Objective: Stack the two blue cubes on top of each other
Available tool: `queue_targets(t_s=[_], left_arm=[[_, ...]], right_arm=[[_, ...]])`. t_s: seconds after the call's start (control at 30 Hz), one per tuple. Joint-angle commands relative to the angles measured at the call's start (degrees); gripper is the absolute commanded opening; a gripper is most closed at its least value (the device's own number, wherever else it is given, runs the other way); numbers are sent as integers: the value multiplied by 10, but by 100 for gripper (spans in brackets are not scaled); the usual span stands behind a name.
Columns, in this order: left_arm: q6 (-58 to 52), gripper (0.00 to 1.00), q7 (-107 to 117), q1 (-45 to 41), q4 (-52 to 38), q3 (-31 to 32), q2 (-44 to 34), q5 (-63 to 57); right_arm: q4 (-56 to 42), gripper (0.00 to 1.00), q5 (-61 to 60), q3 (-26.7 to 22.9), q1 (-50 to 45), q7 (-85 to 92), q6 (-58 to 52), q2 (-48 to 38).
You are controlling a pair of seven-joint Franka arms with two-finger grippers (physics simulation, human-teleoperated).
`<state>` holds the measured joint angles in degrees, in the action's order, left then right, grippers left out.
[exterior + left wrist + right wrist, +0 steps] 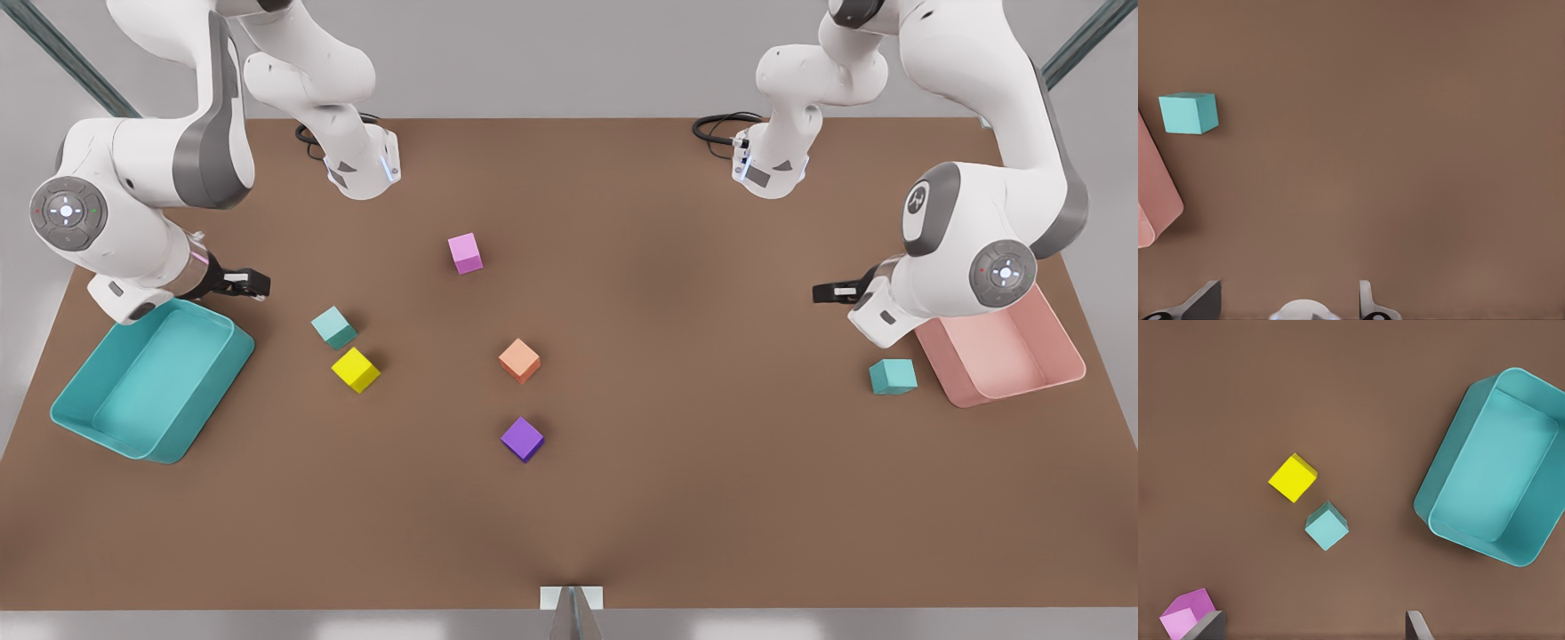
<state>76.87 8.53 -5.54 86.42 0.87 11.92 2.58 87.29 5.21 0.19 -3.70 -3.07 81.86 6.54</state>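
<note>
Turquoise more than pure blue, the two task cubes lay well apart on the brown counter (pixel 676 498), and neither had been lifted, so I judged the task to be at its first step: the reach for a cube.

One blue cube (pixel 334 327) sat on the front view's left, just beside a yellow cube (pixel 356 369) and near the teal bin (pixel 80 422). The other blue cube (pixel 893 376) sat on the front view's right, just beside the pink tray (pixel 1062 342).

The right pincer (pixel 256 284) hung above the counter on the front view's left, beside the far corner of the teal bin. Its fingers (pixel 1208 625) were spread wide; they held nothing and touched nothing. The left pincer (pixel 822 292) hung on the front view's right, beside the pink tray. Its fingers (pixel 1205 300) were also spread and empty.

In my judgement, the next move called for one pincer to come down over its nearer cube, with the fingers turned to match the cube's flat sides. On the front view's left, the yellow cube left little room for a finger.
</note>
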Motion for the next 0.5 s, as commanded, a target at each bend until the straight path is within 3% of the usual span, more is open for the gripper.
queue_targets(t_s=[0.0,0.13,0.2,0.33,0.43,0.47], left_arm=[[-5,100,-19,0,0,0,-1,0],[-5,100,-19,0,0,0,-1,0],[-4,100,-19,2,0,-1,-1,-1],[-4,100,-16,4,0,-1,-1,0],[-4,100,-15,9,1,-2,1,1],[-4,100,-15,9,1,-2,4,1]], right_arm=[[-2,100,0,0,0,-3,0,3],[13,100,3,3,-8,-13,0,33],[27,100,-12,3,-6,-131,22,86],[176,100,-38,1,25,-286,146,67],[313,100,-39,1,34,-295,287,15],[315,100,-39,1,43,-291,299,22]])
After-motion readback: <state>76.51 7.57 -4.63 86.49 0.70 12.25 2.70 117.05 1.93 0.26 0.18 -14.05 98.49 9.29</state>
